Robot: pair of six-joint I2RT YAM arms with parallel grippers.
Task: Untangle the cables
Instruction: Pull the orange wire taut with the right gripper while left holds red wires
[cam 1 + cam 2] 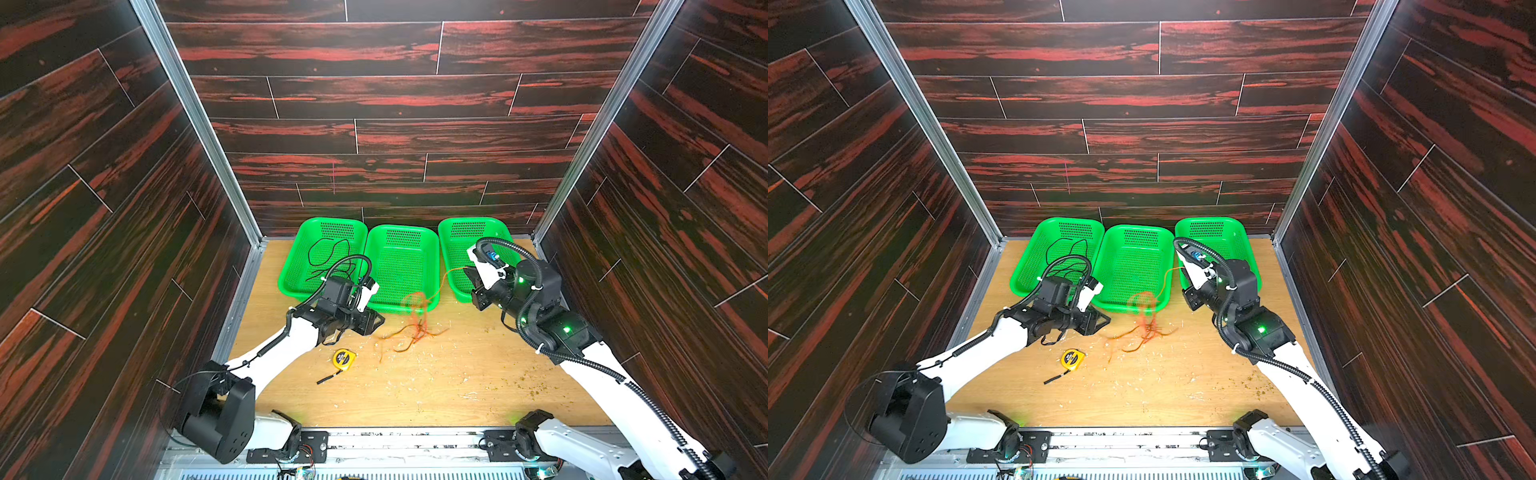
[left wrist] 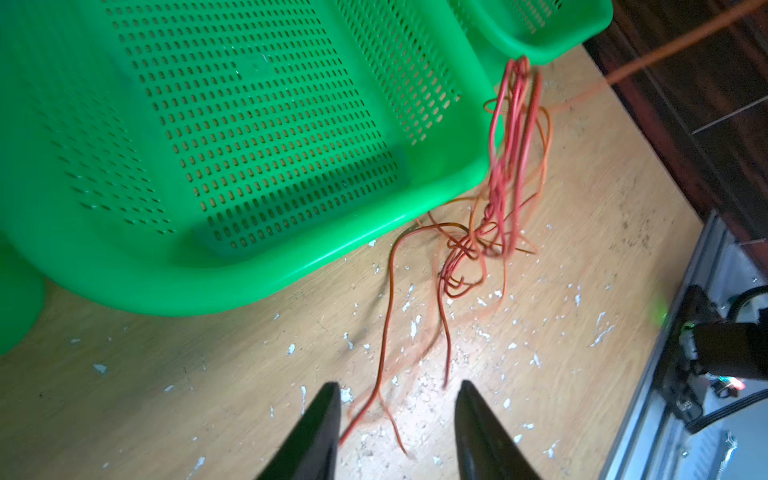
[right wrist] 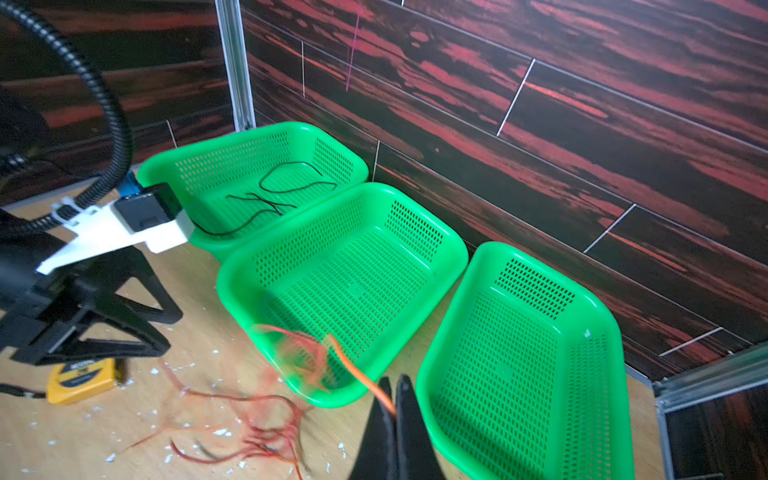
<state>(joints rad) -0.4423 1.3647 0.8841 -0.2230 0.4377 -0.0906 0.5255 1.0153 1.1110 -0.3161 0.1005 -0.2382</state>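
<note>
**Cable lot: one sorted, two knotted**

Black cable (image 1: pixel 328 254) (image 3: pixel 291 189): loose loops lying inside the left basket (image 1: pixel 291 266), well apart from the other two cables.

Orange cable (image 3: pixel 357 370) (image 2: pixel 685 42): one end pinched between the closed jaws of the right hand (image 3: pixel 395 380) (image 1: pixel 468 272). Runs in a slack curve from there past the near right corner of the middle basket (image 1: pixel 401 227) and down into a knot with the red cable (image 2: pixel 515 124).

Red cable: bunched in long narrow loops, lifted with the orange strand beside that basket corner. Blurred in both top views. Lower strands of both colours spread on the table (image 1: pixel 415 395) just in front of the middle basket.

Left hand (image 2: pixel 399 386) (image 1: pixel 374 322): jaws apart with a moderate gap, gripping nothing. Low over the table, just left of the knot, in front of the seam between the left and middle baskets. In the left wrist view, loose strand ends on the table between the fingers (image 2: pixel 324 432), unpinched.

Right basket (image 1: pixel 457 222): at the back wall beside the middle one, partly covered by the right arm.

Tape measure (image 1: pixel 344 358): yellow, on the table nearer the front than the left hand. Short black stick (image 1: pixel 329 378) just beside it.

Pale flecks (image 2: pixel 413 328): scattered over the table around the knot.
</note>
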